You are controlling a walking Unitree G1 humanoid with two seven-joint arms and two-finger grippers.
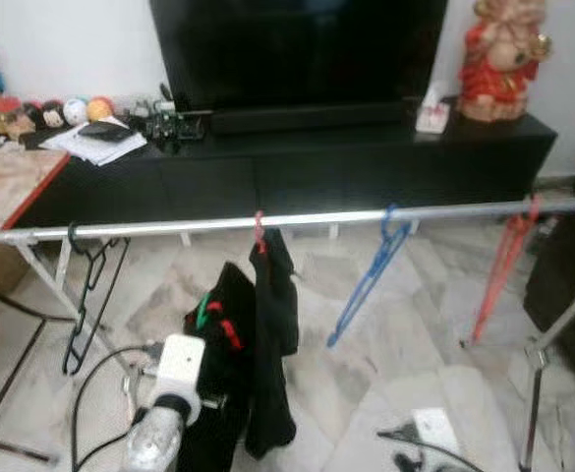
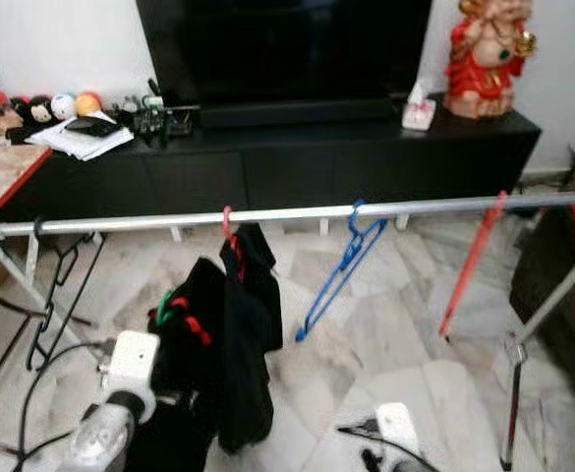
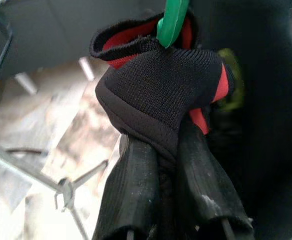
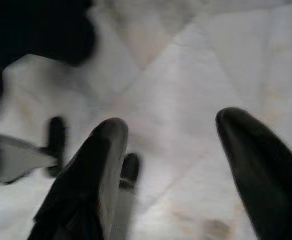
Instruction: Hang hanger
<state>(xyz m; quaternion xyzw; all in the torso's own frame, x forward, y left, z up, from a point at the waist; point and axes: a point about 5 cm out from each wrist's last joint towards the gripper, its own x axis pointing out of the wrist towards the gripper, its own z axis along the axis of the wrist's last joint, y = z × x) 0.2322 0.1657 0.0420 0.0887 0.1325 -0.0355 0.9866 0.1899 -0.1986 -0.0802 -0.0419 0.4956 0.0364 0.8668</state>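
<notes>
While pinching the black garment on its green hanger below the rail, left tool risks slippage; right tool spread, idle.

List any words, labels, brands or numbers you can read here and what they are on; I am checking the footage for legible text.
No text can be read in these pictures.
Papers on the black TV cabinet: any print is too blurred to read.
Small white and pink box beside the red figurine: markings too small to read.
Black garment on the green hanger, clamped in the left pincer: no label visible.
</notes>
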